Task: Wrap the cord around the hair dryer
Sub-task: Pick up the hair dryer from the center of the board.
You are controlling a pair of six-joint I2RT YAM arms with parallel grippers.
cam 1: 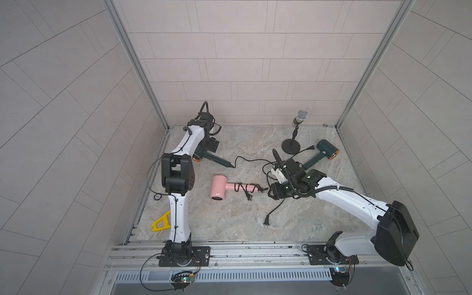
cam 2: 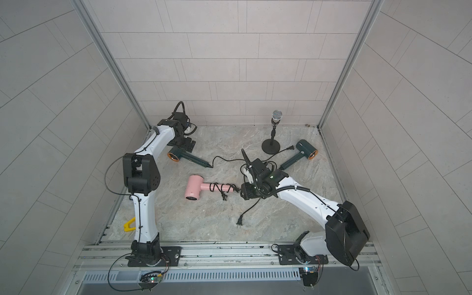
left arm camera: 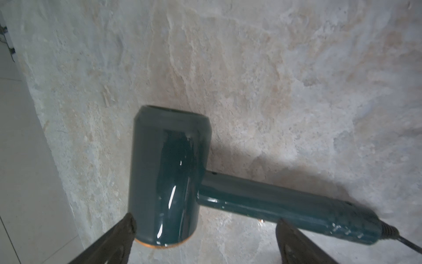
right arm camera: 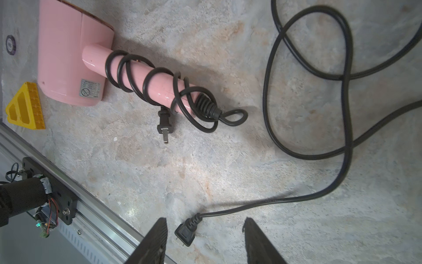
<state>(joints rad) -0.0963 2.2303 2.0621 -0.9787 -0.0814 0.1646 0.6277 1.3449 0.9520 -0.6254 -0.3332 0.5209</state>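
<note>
A pink hair dryer [cam 1: 218,190] [cam 2: 192,190] [right arm camera: 68,57] lies mid-table with its black cord coiled round the handle. At the far left lies a dark green hair dryer [cam 1: 212,157] [left arm camera: 169,173]; its loose cord [cam 1: 249,160] [right arm camera: 347,68] runs across the table and ends in a plug [cam 1: 267,222] [right arm camera: 185,233]. My left gripper [cam 1: 213,145] [left arm camera: 205,219] hangs open just above that dryer's head. My right gripper [cam 1: 270,191] [right arm camera: 205,219] is open and raised beside the pink handle's end. The plug lies on the table below, between its fingers in the wrist view.
A second dark green hair dryer [cam 1: 323,153] lies at the back right, next to a microphone stand [cam 1: 291,147]. A yellow triangular piece [cam 1: 161,223] [right arm camera: 25,107] sits at the left edge. Metal rails [cam 1: 229,249] run along the front; walls close in three sides.
</note>
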